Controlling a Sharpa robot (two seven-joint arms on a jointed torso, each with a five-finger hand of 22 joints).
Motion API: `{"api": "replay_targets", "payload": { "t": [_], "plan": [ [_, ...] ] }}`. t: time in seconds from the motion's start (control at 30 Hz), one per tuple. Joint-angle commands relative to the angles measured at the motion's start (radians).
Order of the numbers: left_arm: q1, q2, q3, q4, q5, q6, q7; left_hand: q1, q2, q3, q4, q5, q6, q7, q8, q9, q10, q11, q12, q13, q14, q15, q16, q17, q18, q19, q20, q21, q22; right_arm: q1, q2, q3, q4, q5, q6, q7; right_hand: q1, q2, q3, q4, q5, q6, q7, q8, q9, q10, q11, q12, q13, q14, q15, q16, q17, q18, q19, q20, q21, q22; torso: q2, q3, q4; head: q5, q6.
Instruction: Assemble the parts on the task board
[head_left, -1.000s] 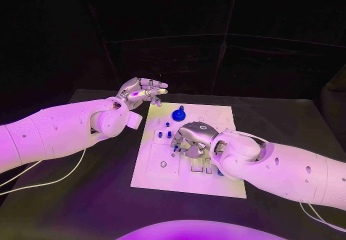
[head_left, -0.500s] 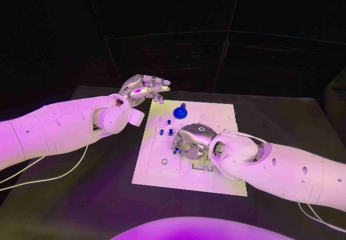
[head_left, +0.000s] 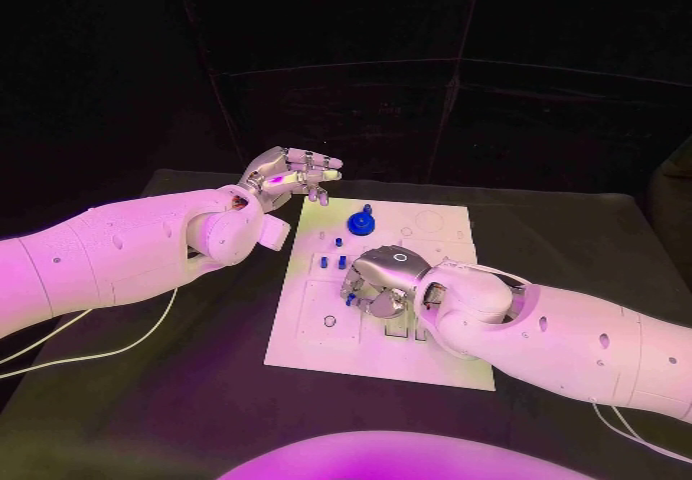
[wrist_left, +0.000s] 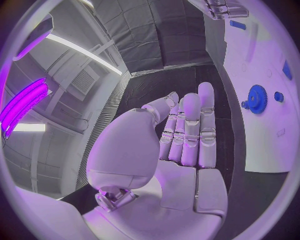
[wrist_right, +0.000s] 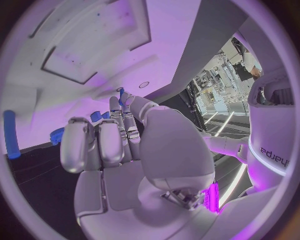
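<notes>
Nearest, right hand curled low over board on worktop, apparently pinching small blue part; seating it likely next. Beyond, blue gear lying flat. Farthest, left hand raised, fingers apart, empty.

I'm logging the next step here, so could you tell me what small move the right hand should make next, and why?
Probably a slow, straight lowering of the right hand. It hovers over the middle of the task board with a small blue part pinched at its fingertips, so seating that part looks next. The left hand holds nothing beside the board's far corner.
</notes>
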Motion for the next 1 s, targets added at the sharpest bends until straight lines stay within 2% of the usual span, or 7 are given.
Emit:
{"api": "replay_targets", "payload": {
  "t": [0.03,0.53,1.0],
  "plan": [
    [0.002,0.001,0.001,0.001,0.006,0.016,0.000,0.000,0.001,-0.003,-0.006,-0.001,0.006,0.001,0.005,-0.001,-0.008,-0.002,0.006,0.001,-0.009,-0.001,-0.004,-0.001,0.005,-0.004,-0.004,-0.004,-0.001,-0.001,0.005,-0.001,-0.003,-0.029,0.010,-0.011,-0.009,0.000,0.007,-0.003,0.005,0.002,0.007,-0.007,-0.001,0.007,0.003,-0.004,0.000,0.032,-0.002,0.003,-0.001,0.000,-0.001,-0.004,0.003,-0.001,0.000,-0.0006,-0.0001,0.000,-0.001],
    [0.002,0.000,0.001,0.003,0.006,0.022,-0.006,0.000,0.001,-0.003,-0.006,-0.001,0.006,0.001,0.005,-0.001,-0.008,-0.002,0.006,0.001,-0.009,-0.001,-0.004,-0.001,0.005,-0.004,-0.004,-0.004,-0.001,-0.002,0.018,-0.001,-0.008,-0.072,0.064,-0.031,-0.025,-0.011,0.005,-0.005,0.002,-0.002,0.009,-0.009,-0.002,0.006,0.006,-0.009,-0.003,0.031,0.000,0.003,-0.003,0.000,-0.002,-0.002,0.002,-0.002,-0.001,-0.0007,-0.0003,0.000,-0.004],
    [0.002,-0.001,0.001,0.000,0.006,0.023,-0.010,0.000,0.001,-0.003,-0.006,-0.001,0.006,0.001,0.005,-0.001,-0.008,-0.002,0.006,0.001,-0.009,-0.001,-0.004,-0.001,0.005,-0.004,-0.004,-0.004,-0.001,-0.003,0.007,-0.001,0.006,-0.089,0.000,-0.021,-0.028,-0.011,0.006,-0.007,0.008,0.003,0.006,-0.007,0.000,0.012,0.003,-0.008,-0.003,0.031,-0.001,0.005,-0.001,0.000,-0.002,-0.002,0.003,-0.001,-0.001,-0.0001,-0.0002,0.000,-0.005]
  ]
}}
